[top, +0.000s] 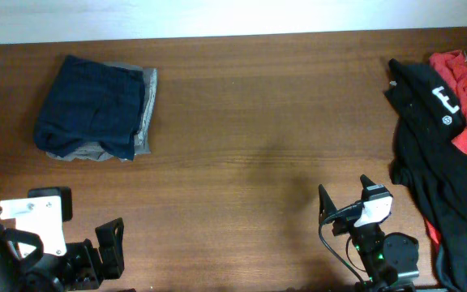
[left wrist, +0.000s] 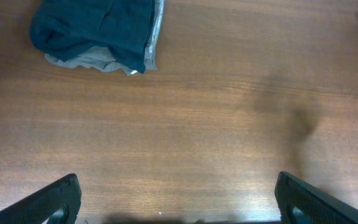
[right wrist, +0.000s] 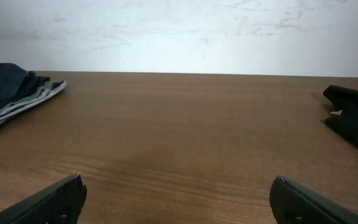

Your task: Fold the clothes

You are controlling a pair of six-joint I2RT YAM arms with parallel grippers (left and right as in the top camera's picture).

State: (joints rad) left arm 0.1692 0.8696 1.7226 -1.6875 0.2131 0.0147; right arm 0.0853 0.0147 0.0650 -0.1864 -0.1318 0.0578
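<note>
Even, diffuse light is seen in all views, medium bright. Only faint soft shadows are cast on the tabletop (top: 242,122), with one smudgy patch towards the right in the left wrist view. No hard glare is noted. Overhead is sharp. Folds in the black garment (top: 428,138) are lost to darkness. Jaws at the wrist views' bottom corners are rendered dark and slightly soft

A brown, wood-grain counter (top: 250,146) lies under soft, even light, a faint shadow smudging its middle. Along its far edge rises a plain white wall (right wrist: 179,31), lightly scuffed with pale grey marks.
</note>
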